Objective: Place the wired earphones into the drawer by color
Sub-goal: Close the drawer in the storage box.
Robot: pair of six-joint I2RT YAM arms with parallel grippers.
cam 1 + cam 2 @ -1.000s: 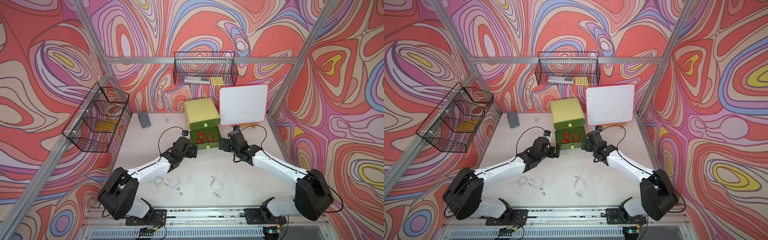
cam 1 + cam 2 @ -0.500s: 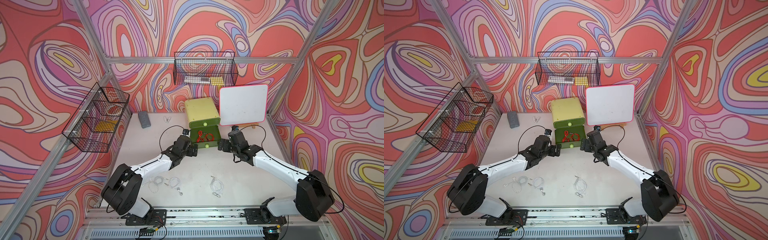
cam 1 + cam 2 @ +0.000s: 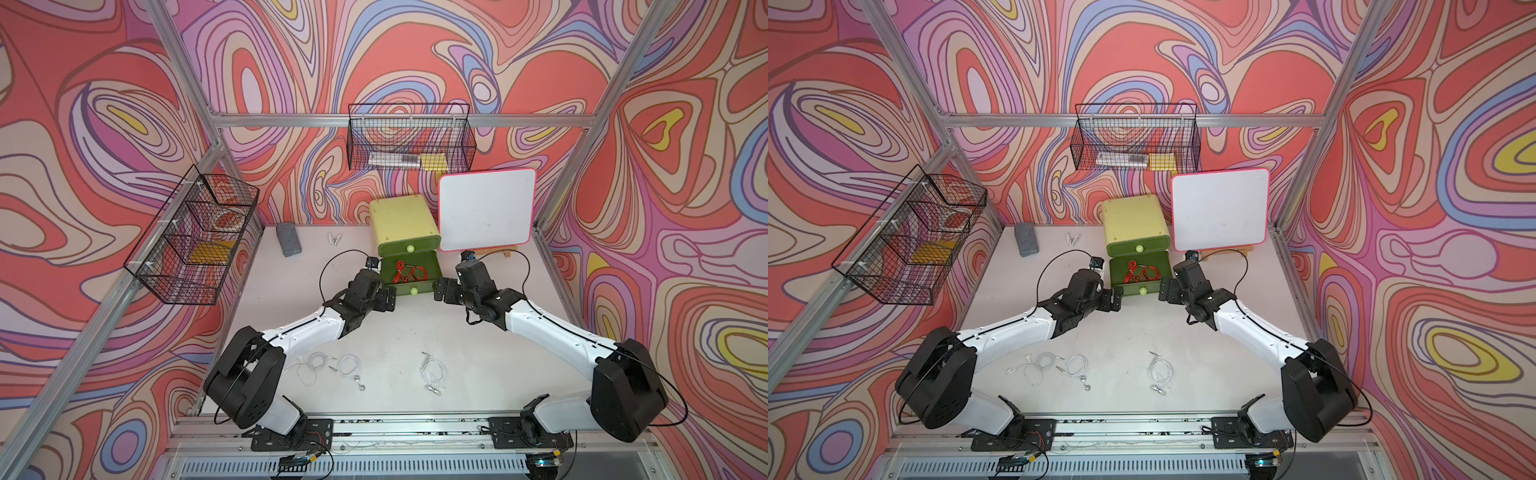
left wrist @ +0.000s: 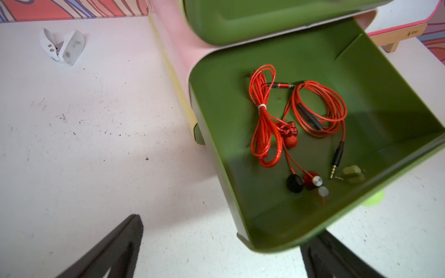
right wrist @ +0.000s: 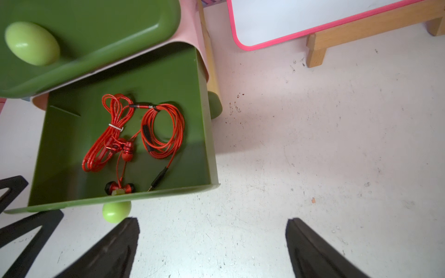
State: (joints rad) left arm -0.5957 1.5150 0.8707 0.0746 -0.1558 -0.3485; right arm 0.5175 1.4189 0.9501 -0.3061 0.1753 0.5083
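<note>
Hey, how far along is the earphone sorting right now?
Done: two red earphone bundles lie in the open lower drawer. In hand: nothing; the left claw and right claw are both open and empty, flanking that drawer's front. Left: three white earphone bundles on the table near the robot. No black ones show; the upper drawer is shut, its contents hidden.

Lower drawer (image 3: 434, 266) open from above; upper drawer (image 3: 395, 249) overhangs its rear. Bench (image 3: 415, 328) bare before it; whiteboard (image 3: 486, 208) stands close right.

Left gripper (image 3: 385, 291), right gripper (image 3: 444, 290), both spread wide
</note>
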